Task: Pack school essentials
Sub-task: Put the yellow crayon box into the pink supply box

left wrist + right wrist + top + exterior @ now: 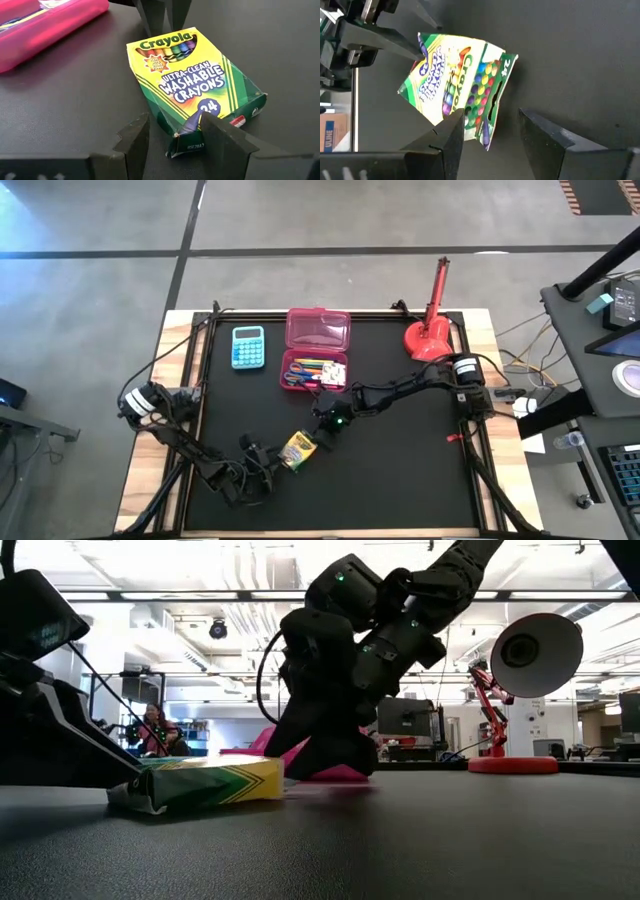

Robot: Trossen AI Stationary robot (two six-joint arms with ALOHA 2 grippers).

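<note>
A yellow-and-green crayon box (296, 450) (185, 80) lies flat on the black mat near the table's front. My left gripper (172, 127) is open at the box's near left end, its crumpled corner between the fingers. My right gripper (490, 120) is open at the box's far right end (487, 135), slanting down. The pink case (317, 358) lies open at the back and holds blue-handled scissors (293, 376), coloured pencils (312, 367) and a small white-and-yellow pack (336, 375). My left gripper has one finger (220, 137) against the box's crumpled end flap (192, 127); the other finger (135, 137) stands off it. The fingers come in low from the near left, and the box lies flat on the mat. My right gripper stands over the box's far end; whether a finger touches it, I cannot tell.
A light-blue calculator (248, 347) lies left of the pink case. A red desk lamp (430, 330) stands at the back right corner. The black mat (400, 470) is bare to the right of the box. A raised rim frames the mat.
</note>
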